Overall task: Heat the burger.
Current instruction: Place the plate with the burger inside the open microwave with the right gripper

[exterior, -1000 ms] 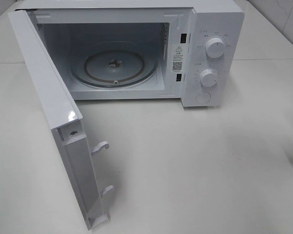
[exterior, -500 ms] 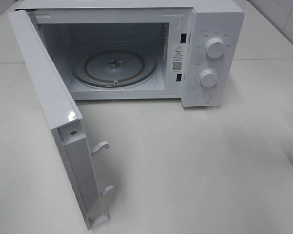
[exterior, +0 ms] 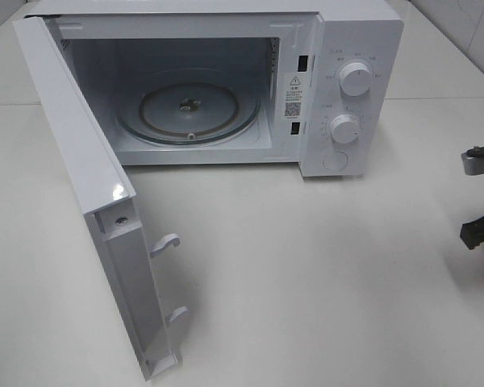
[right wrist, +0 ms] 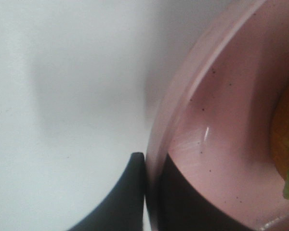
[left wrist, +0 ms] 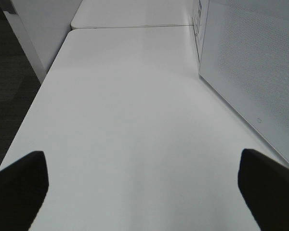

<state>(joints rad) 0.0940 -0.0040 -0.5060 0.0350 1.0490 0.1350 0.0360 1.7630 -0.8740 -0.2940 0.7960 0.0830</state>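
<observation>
In the right wrist view, my right gripper (right wrist: 151,192) has one dark finger (right wrist: 125,197) outside and one inside the rim of a pink plate (right wrist: 221,120), closed on it. Only an orange and green edge of the burger (right wrist: 286,144) shows on the plate. In the exterior view the plate and burger are out of view; only dark parts of the right arm (exterior: 482,228) show at the right edge. My left gripper (left wrist: 144,187) is open and empty over bare table.
A white microwave (exterior: 347,81) stands at the back with its glass turntable (exterior: 187,113) bare. Its door (exterior: 81,185) swings far out to the front left, and shows beside my left gripper (left wrist: 250,72). White table (exterior: 323,282) spreads in front.
The right arm has come further into the exterior view from the right edge, and more of it shows. The microwave and its door have not moved.
</observation>
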